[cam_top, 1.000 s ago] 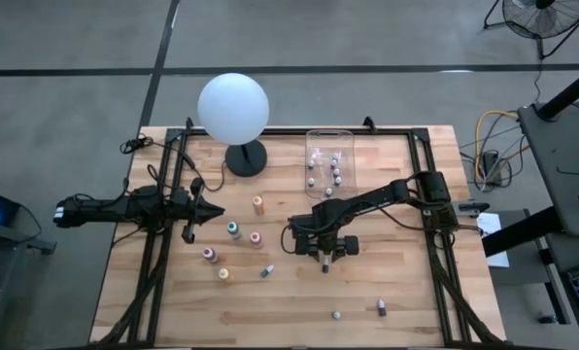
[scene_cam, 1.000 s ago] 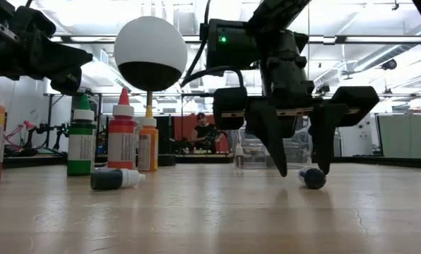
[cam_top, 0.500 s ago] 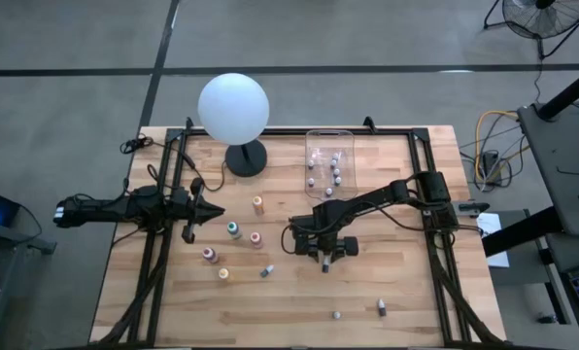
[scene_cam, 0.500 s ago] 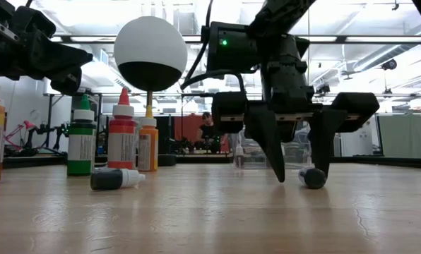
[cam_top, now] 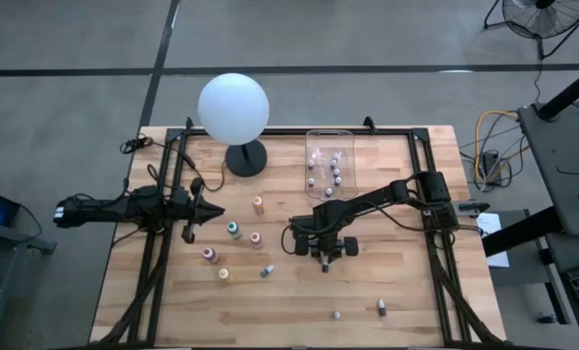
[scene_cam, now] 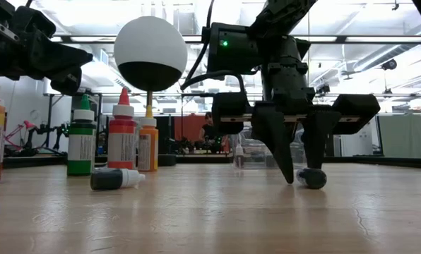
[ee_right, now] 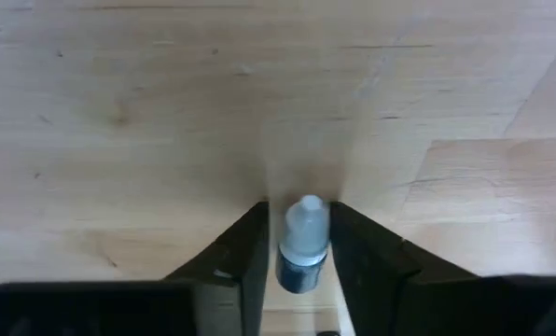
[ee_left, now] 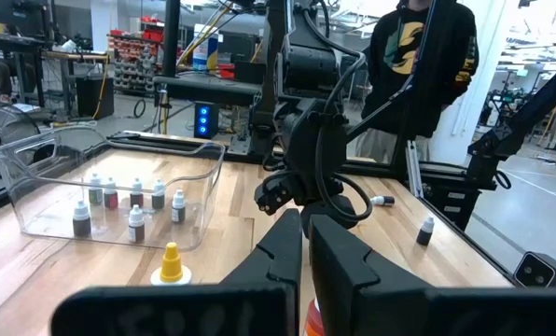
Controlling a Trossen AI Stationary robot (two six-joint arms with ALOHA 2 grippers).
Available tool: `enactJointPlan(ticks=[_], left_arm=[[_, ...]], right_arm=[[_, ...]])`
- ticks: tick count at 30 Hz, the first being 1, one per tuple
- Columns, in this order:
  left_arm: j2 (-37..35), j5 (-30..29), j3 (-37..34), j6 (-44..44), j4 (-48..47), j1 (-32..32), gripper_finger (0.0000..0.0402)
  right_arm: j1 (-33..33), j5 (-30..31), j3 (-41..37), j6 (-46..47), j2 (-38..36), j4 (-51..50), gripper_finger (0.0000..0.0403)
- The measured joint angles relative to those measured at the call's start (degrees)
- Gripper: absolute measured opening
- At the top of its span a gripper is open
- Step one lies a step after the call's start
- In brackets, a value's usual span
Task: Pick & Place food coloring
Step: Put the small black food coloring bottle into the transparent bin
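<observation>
The right gripper (cam_top: 324, 259) is down on the wooden table (cam_top: 406, 292), near its middle, with its fingers (ee_right: 245, 257) closing around a small dark bottle with a white cap (ee_right: 303, 245) lying flat — a small gap still beside it, as its wrist view shows. From table height the same bottle (scene_cam: 311, 178) is only a dark lump at the fingertips.

From above I count five upright coloured bottles (cam_top: 233, 230) left of centre, one small bottle lying on its side (cam_top: 267, 271) by them, and two small ones (cam_top: 381, 309) toward the near edge. The clear bin (cam_top: 329, 161) at the far edge holds about seven little bottles in the left wrist view; from above they blur together. No label is readable.

The left gripper (cam_top: 214, 210) waits off the table at the left edge, fingers together. A white globe lamp (cam_top: 233, 107) stands toward the far left corner, and a person in a dark hooded top (ee_left: 423, 56) shows only in the left wrist view.
</observation>
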Motion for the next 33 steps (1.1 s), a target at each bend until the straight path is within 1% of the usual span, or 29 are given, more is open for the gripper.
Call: enactJointPlan(ticks=[5, 8, 21, 26, 30, 33], left_arm=[[0.0, 0.0, 0.0, 0.0, 0.0, 0.0, 0.0000], [0.0, 0.0, 0.0, 0.0, 0.0, 0.0, 0.0000], [0.0, 0.0, 0.0, 0.0, 0.0, 0.0, 0.0000], [0.0, 0.0, 0.0, 0.0, 0.0, 0.0, 0.0000], [0.0, 0.0, 0.0, 0.0, 0.0, 0.0, 0.0000], [0.0, 0.0, 0.0, 0.0, 0.0, 0.0, 0.0000]], right_arm=[[0.0, 0.0, -0.2, -1.4, 0.0, -0.1, 0.0055], [0.0, 0.2, -0.2, -2.6, -0.1, 0.0, 0.0042], [0.0, 0.8, 1.7, -9.8, -1.0, -0.2, 0.0052], [-0.4, -0.7, 2.4, -14.2, -2.3, -0.9, 0.0053], [-0.9, -0.5, 2.4, -19.1, -4.2, -1.6, 0.0053], [-1.3, 0.7, 2.4, -23.3, -6.0, -2.8, 0.0053]])
